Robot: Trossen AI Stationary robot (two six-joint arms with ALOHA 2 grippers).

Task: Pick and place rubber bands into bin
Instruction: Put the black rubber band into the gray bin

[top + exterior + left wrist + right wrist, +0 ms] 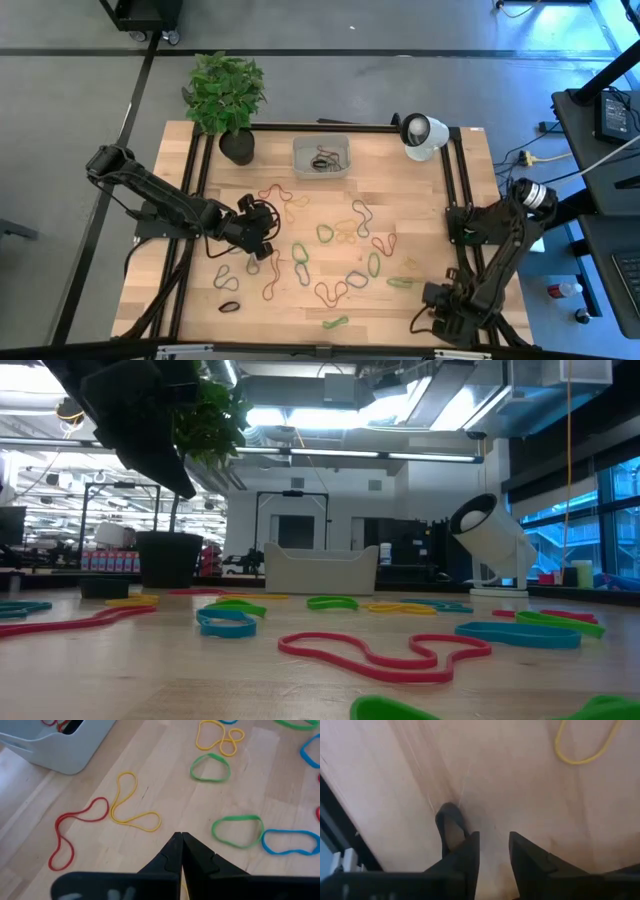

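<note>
Many rubber bands (pixel 340 235) in red, green, yellow, blue and black lie flat across the wooden table. The translucent bin (pixel 321 157) stands near the far edge with a few bands inside; it also shows in the low view (pixel 320 568) and the left wrist view (pixel 55 745). My left gripper (pixel 258 228) hovers over the table's left-middle, shut (pixel 180 840), with a yellow band (pixel 132 805) and a red band (pixel 75 830) ahead of it. My right gripper (pixel 432 300) moves low at the near right, open (pixel 492 850), beside a black band (pixel 451 825).
A black plant pot (pixel 238 147) stands left of the bin and a white round lamp (pixel 423 135) at the far right corner. Black rails (pixel 455 190) run along the table's sides. A yellow band (pixel 585 745) lies ahead of the right gripper.
</note>
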